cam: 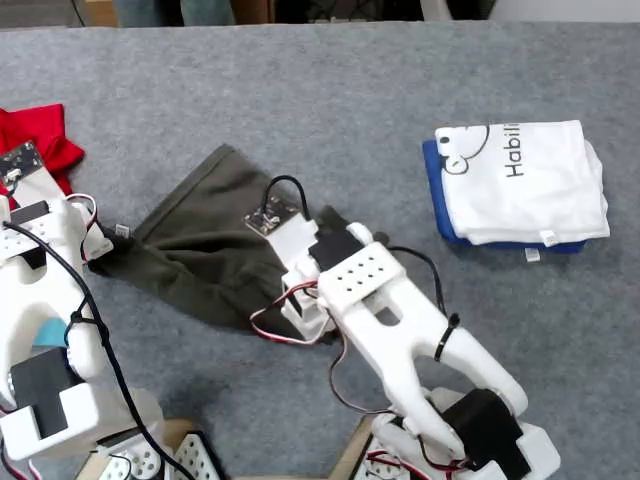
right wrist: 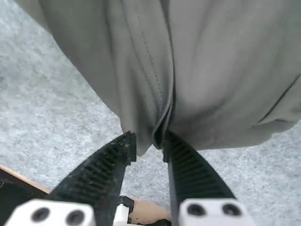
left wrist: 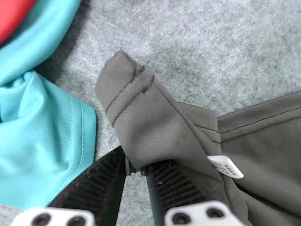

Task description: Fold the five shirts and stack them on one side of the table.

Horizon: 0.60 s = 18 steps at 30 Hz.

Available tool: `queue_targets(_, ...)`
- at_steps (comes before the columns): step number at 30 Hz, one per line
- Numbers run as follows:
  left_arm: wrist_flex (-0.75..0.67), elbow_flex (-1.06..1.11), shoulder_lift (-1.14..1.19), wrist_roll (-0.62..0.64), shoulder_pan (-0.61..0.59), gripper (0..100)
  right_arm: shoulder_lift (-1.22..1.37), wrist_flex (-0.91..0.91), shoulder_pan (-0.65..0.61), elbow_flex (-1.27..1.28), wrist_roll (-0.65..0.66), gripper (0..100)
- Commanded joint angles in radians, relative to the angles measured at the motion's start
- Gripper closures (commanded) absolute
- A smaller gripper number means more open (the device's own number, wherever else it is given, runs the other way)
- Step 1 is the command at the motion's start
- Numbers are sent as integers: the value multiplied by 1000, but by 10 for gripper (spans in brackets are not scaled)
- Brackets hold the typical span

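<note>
The dark shirt [cam: 205, 240] lies lengthwise between the arms (both close): left jaws pinch its corner, right jaws straddle its fold.

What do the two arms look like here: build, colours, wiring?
The left arm and right arm are white plastic shells with black servo blocks. Black cables and red-and-white wires loop along them. The right arm carries a perforated wrist plate and a black cable tie. The jaws are black and ribbed, on white mounts.

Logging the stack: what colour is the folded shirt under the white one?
Blue; the blue shirt shows best in the high view, beneath the white shirt.
</note>
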Motion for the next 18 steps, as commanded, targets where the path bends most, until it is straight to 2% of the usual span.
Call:
queue_targets(1,-9,-2,-8,-6,-1,971,-27,-32,-14,5,-5,888)
queue_targets(18,-9,-2,-8,-6,-1,971,-25,-100,-14,56,-6,891)
